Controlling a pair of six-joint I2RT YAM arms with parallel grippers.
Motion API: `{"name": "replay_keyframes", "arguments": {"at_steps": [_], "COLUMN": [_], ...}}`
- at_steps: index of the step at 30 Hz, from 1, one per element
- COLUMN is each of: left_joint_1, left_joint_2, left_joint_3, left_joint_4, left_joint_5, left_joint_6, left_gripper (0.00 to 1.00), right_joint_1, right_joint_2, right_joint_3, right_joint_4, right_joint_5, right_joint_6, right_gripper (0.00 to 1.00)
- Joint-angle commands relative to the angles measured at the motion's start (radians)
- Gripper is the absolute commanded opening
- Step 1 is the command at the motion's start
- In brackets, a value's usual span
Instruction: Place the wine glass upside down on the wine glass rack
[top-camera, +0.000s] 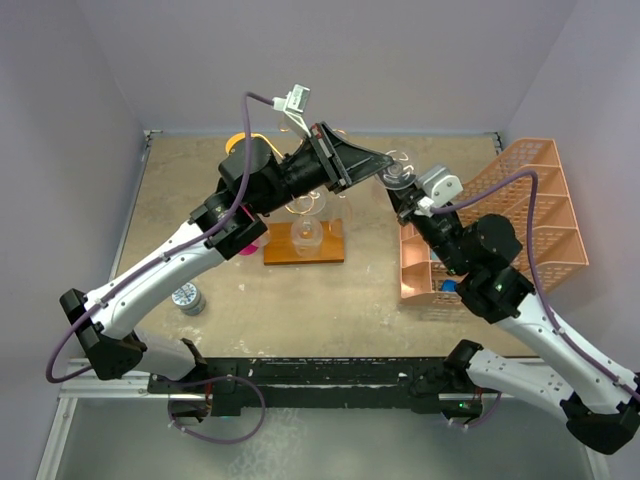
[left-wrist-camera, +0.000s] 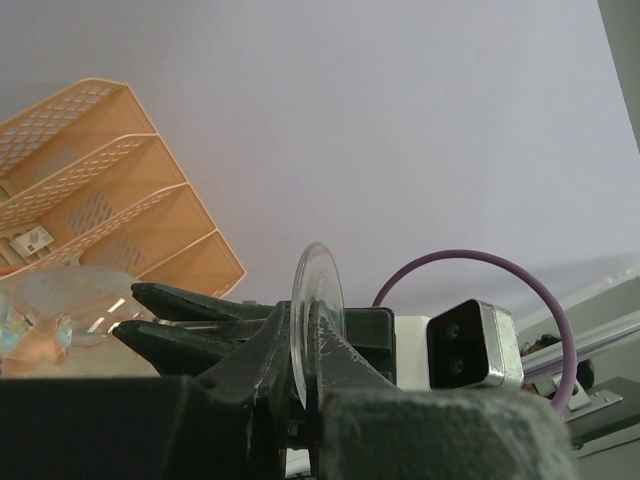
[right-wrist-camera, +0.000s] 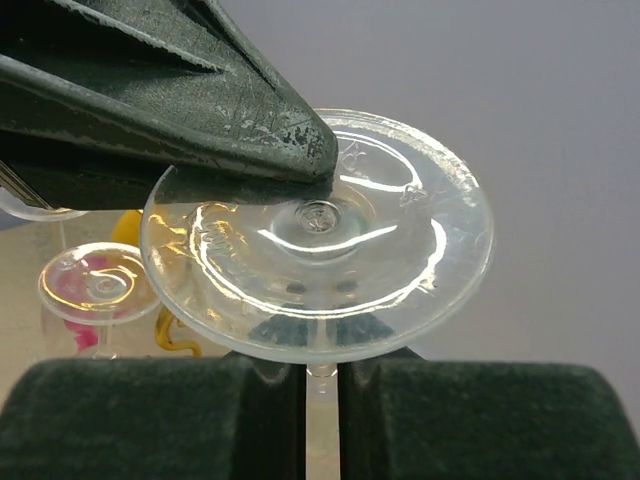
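Sandy tabletop (top-camera: 300, 310), pale lilac walls (top-camera: 400, 60) on three sides.

- Wine glass (top-camera: 397, 172) is up in the air, off the table, between both arms. It is caught at two places.
- Right gripper (right-wrist-camera: 320, 385): jaws narrow, pinching the stem (right-wrist-camera: 320, 372) just under the foot (right-wrist-camera: 320, 250).
- Left gripper (left-wrist-camera: 305, 345): jaws clamped nearly together on the rim of the foot, which shows edge-on between its fingers.
- Long axis stands roughly upright, foot on top at the grippers and bowl (left-wrist-camera: 60, 315) below. It is already foot-up.
- Rack (top-camera: 283, 250) stands lower down, on the left-arm side of the glass and well apart from it. The left arm reaches across above it, so that arm is nearer.
- Judgement: the glass must stay foot-up and travel toward the rack's gold arms. One grip probably has to let go first.
- A second glass (top-camera: 307, 232) sits over the rack's wooden base, foot up in the right wrist view.
- Salmon tray organizer (top-camera: 520, 200) stands by the right arm.
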Motion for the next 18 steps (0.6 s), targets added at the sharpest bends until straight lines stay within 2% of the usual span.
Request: {"name": "replay_keyframes", "arguments": {"at_steps": [1,6,8,14,16,18], "left_joint_1": [-0.002,-0.001,-0.001,0.01,0.035,0.073], "left_joint_2": [-0.008,0.0,0.002,0.036,0.048,0.059], "left_joint_3": [0.051,0.077,0.089,0.166,0.187,0.197], "left_joint_4": [0.035,0.1,0.128,0.121,0.118,0.134], "left_joint_5": [-0.014,0.002,0.006,0.0,0.007,0.023], "left_joint_6": [0.005,-0.013,-0.011,0.03,0.041,0.039], "left_gripper": [0.0,0.0,0.0,0.0,0.0,0.0], "right_joint_1": [0.005,0.006,0.005,0.006,0.006,0.005], "right_joint_2": [-0.021,-0.089,-0.126,-0.279,-0.332,-0.368], "right_joint_3": [0.066,0.059,0.057,-0.008,-0.037,-0.062], "right_joint_4": [0.068,0.094,0.081,0.162,0.198,0.228], "right_joint_5": [-0.009,0.153,0.148,0.161,0.146,0.118], "right_joint_6": [0.098,0.258,0.281,0.352,0.371,0.379], "right_gripper": [0.12,0.41,0.49,0.65,0.74,0.78]}}
